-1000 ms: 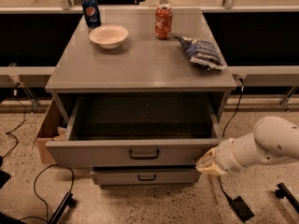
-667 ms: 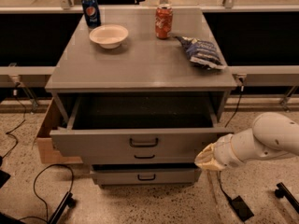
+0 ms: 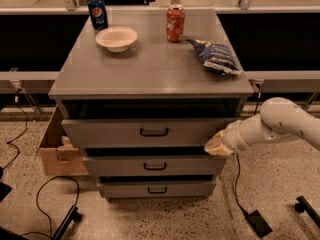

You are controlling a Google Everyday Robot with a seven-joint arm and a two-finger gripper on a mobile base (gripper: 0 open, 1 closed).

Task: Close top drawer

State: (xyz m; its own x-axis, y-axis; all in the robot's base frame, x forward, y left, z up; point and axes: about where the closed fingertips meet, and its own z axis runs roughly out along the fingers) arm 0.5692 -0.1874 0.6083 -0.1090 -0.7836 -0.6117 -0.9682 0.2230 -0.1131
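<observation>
The top drawer [image 3: 110, 132] is the uppermost of three grey drawers, with a small black bar handle [image 3: 154, 132]. It stands only slightly out from the cabinet, and a dark strip of its inside shows above its front. My gripper [image 3: 216, 145] is at the end of the white arm [image 3: 280, 121] coming in from the right. It presses against the right end of the top drawer's front. The two drawers below, the middle one [image 3: 152, 165] and the bottom one [image 3: 156, 189], also stand slightly out.
On the cabinet top [image 3: 150, 64] stand a blue can [image 3: 97, 12], a white bowl [image 3: 116, 38], an orange can [image 3: 175, 22] and a chip bag [image 3: 216, 56]. A cardboard box [image 3: 52, 146] sits left of the cabinet. Cables [image 3: 45, 194] lie on the floor.
The top drawer has slid back from wide open to nearly shut. My gripper has moved in with its front, staying at the right end.
</observation>
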